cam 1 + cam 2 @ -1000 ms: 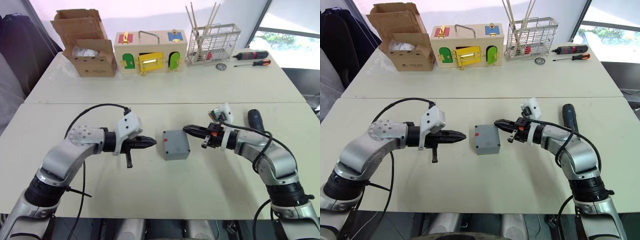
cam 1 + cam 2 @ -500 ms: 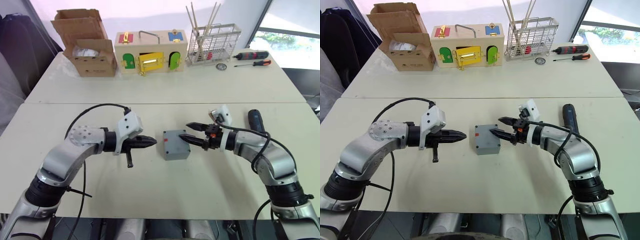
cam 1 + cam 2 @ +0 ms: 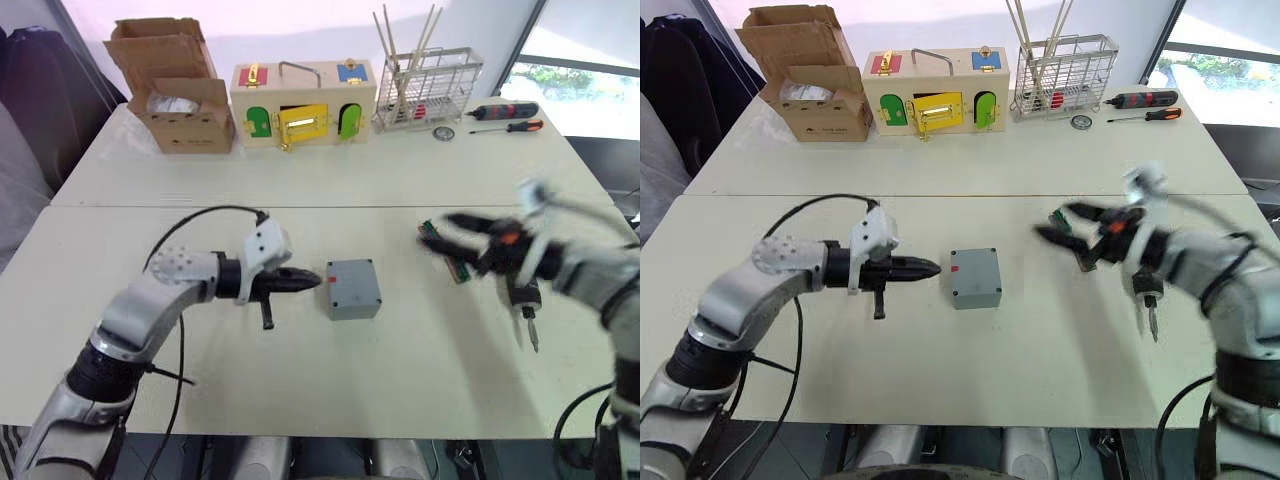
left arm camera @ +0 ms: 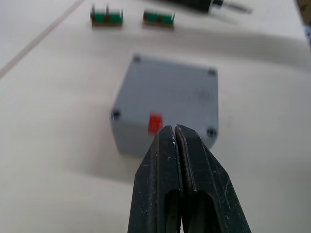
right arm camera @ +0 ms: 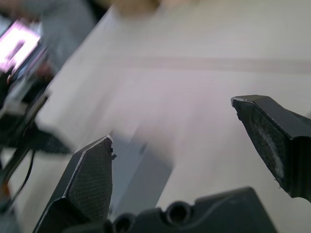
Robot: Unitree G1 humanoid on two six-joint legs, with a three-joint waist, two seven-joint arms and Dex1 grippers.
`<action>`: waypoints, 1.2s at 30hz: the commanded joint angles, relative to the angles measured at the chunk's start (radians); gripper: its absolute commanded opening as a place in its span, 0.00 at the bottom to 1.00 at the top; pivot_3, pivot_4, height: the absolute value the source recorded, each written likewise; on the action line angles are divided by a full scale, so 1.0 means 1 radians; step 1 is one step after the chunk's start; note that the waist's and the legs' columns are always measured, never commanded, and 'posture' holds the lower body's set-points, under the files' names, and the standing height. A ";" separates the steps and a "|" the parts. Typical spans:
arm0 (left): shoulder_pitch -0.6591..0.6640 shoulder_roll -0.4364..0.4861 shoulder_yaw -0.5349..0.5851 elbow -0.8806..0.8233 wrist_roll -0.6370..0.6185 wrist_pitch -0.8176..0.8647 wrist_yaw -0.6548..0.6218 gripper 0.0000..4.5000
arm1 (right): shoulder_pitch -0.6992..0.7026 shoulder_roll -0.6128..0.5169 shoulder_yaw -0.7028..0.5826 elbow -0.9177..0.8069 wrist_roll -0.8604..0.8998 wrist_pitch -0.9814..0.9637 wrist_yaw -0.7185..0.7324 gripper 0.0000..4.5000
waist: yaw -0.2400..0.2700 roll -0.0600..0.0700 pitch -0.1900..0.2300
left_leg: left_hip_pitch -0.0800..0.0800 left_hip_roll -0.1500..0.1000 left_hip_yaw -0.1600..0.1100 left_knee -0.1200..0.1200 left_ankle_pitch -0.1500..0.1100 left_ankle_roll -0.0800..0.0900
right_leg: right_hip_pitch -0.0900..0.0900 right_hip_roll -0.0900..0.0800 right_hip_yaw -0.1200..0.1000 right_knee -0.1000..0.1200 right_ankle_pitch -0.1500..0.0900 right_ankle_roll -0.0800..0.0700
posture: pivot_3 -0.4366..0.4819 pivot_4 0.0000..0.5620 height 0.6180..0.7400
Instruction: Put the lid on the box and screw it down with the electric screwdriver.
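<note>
Grey box [image 3: 352, 288] with its lid on is sitting mid-table; left gripper [image 3: 312, 281], fingers pressed together and empty, is pointing at its red-marked side; right gripper [image 3: 1065, 227] is hovering wide apart, empty, beside the electric screwdriver [image 3: 1145, 296].

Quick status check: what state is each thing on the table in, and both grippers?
box: lid on, upright on the table.
electric screwdriver: lying on the table, not held.
left gripper: shut, empty, pointing at the box's red mark.
right gripper: open, empty, above the table.
cardboard box: flaps open.
</note>
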 commanded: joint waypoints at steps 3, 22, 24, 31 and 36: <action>-0.078 0.002 -0.015 -0.071 -0.029 -0.015 -0.046 0.00 | -0.098 -0.181 -0.003 0.122 -0.056 0.066 -0.030 1.00 | -0.001 0.000 0.000 | 0.000 0.000 0.000 -0.001 0.002 -0.003 | 0.000 0.000 0.000 0.000 0.000 0.000 | 0.48 0.27 0.92; -0.071 -0.107 -0.161 -0.130 0.058 -0.122 -0.039 0.00 | -0.345 -0.509 0.692 0.547 -0.341 0.312 0.360 1.00 | -0.011 0.001 0.000 | -0.001 0.000 0.005 0.001 -0.001 0.002 | 0.000 -0.001 0.001 -0.003 0.000 0.000 | 0.48 0.27 0.92; -0.055 -0.112 -0.158 -0.146 0.060 -0.111 -0.017 0.00 | -0.403 -0.479 0.748 0.607 -0.385 0.323 0.373 1.00 | -0.017 0.001 0.000 | -0.001 0.000 0.005 0.001 -0.001 0.001 | 0.000 -0.001 0.001 -0.003 0.000 0.000 | 0.48 0.27 0.92; -0.013 -0.124 -0.157 -0.187 0.058 -0.079 0.055 0.00 | -0.512 -0.372 0.883 0.750 -0.504 0.301 0.434 1.00 | -0.019 0.001 0.000 | -0.001 0.000 0.005 0.001 0.000 0.000 | -0.001 -0.001 0.001 -0.003 0.000 0.000 | 0.48 0.27 0.92; -0.005 -0.131 -0.158 -0.198 0.055 -0.066 0.083 0.00 | -0.558 -0.321 0.930 0.838 -0.572 0.261 0.482 1.00 | -0.016 0.001 0.000 | -0.001 -0.001 0.005 0.001 0.000 -0.001 | -0.001 -0.002 0.001 -0.003 0.000 0.000 | 0.48 0.27 0.92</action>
